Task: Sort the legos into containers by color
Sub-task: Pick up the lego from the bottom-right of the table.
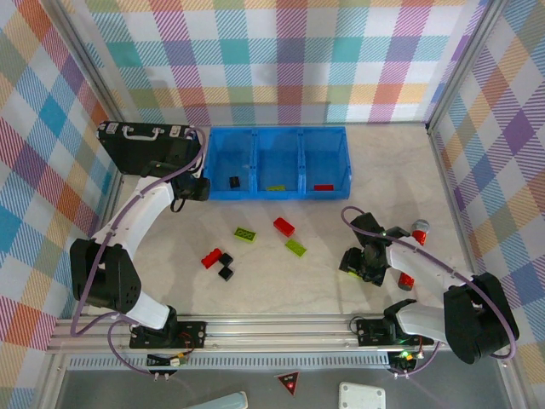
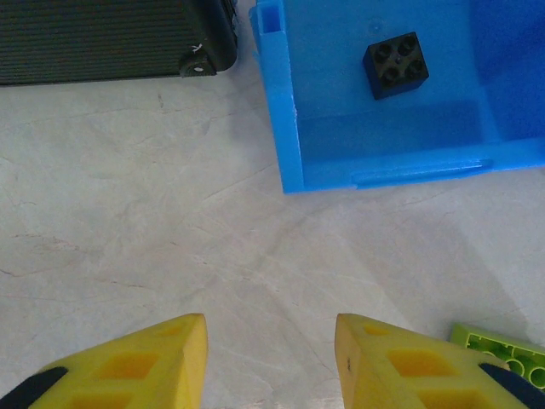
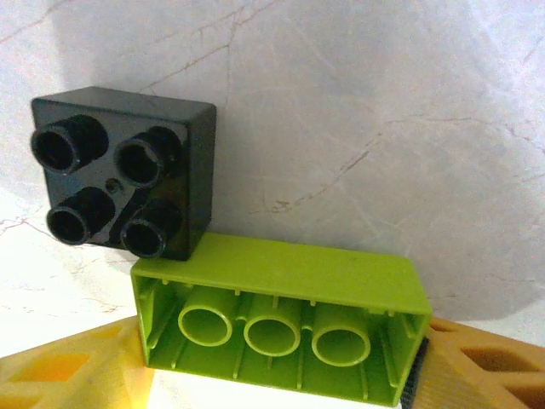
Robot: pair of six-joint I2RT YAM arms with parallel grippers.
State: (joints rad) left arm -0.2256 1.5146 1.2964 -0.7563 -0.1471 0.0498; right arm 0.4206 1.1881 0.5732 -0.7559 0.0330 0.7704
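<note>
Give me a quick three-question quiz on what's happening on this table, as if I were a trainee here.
1. True or false: the left gripper is holding a red brick.
2. Which colour of brick lies in the left compartment of the blue bin? A) red B) black C) lime-green
3. Fill in: the right gripper is open around a ___ brick.

Key
1. False: it is open and holds nothing.
2. B: one black brick lies there.
3. Lime-green: the lime-green brick sits between its fingers, hollow side towards the camera.
</note>
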